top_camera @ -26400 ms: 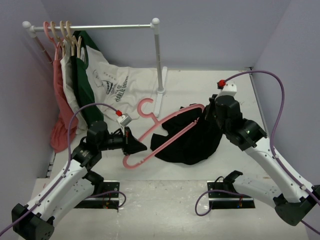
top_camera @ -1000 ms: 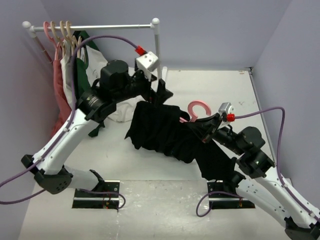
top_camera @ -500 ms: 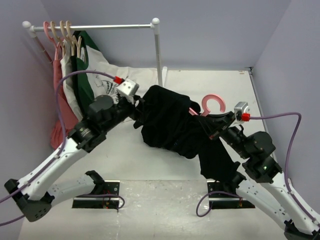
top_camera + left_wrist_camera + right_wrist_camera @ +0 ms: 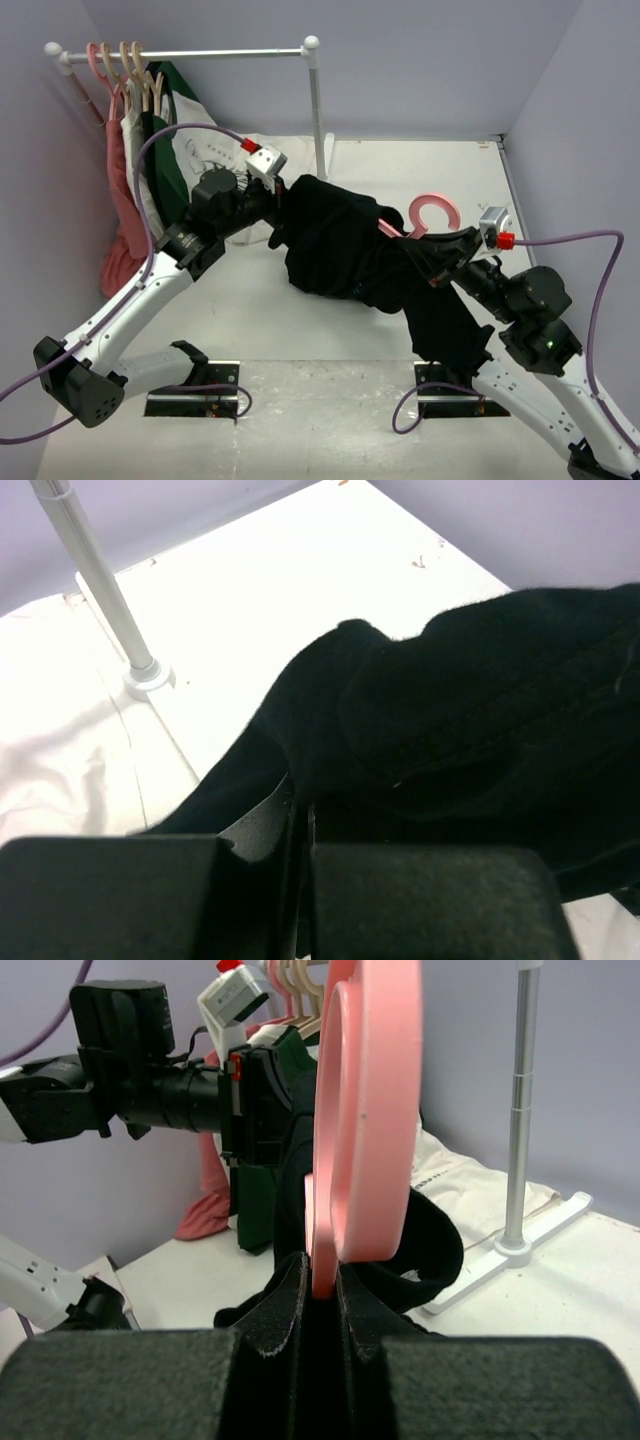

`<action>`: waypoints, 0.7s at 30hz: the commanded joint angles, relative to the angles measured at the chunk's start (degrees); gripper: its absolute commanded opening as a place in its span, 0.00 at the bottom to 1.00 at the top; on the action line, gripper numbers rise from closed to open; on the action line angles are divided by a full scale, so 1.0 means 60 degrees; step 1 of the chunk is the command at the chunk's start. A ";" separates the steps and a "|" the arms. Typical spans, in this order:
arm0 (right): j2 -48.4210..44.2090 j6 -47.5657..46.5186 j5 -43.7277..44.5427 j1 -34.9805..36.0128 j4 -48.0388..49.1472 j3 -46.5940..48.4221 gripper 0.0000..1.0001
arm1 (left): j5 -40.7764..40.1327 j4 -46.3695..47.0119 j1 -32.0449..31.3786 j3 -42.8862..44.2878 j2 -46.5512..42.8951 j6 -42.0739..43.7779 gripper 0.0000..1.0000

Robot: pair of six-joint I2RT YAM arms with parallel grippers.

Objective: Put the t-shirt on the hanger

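White table point(image 4: 300, 340), t-shirt point(image 4: 340, 245) draped around hanger point(image 4: 441, 201), right gripper point(image 4: 320, 1278) pinching hanger

right gripper point(image 4: 322, 1282) clamps hanger point(image 4: 365, 1140) | hanger upright | t-shirt point(image 4: 435, 1245) bunched behind

Both arms extended inward; left gripper point(image 4: 283, 200) jaws closed, right gripper point(image 4: 425, 248) jaws closed

No text can be read in any view - no brand, no number, no sign. The white shirt point(image 4: 208, 150) under the rail point(image 4: 200, 52) carries some dark print - the marks are too small to tell as letters.
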 commanded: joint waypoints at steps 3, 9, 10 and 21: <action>0.0374 -0.0545 0.0481 -0.0040 -0.0495 0.0778 0.00 | -0.0592 -0.0608 0.0077 0.1018 -0.0718 0.0207 0.00; 0.0679 -0.0795 0.0025 -0.0029 -0.0972 0.0880 0.00 | -0.1237 -0.1491 0.0077 0.1647 -0.1192 0.0377 0.00; 0.0733 -0.0831 -0.0084 -0.0038 -0.1045 0.0953 0.00 | -0.1200 -0.1653 0.0077 0.1782 -0.1210 0.0395 0.00; 0.0784 -0.0812 -0.1044 -0.0029 0.0339 0.0754 0.00 | -0.1374 -0.2843 0.0066 0.3224 -0.0774 0.0371 0.42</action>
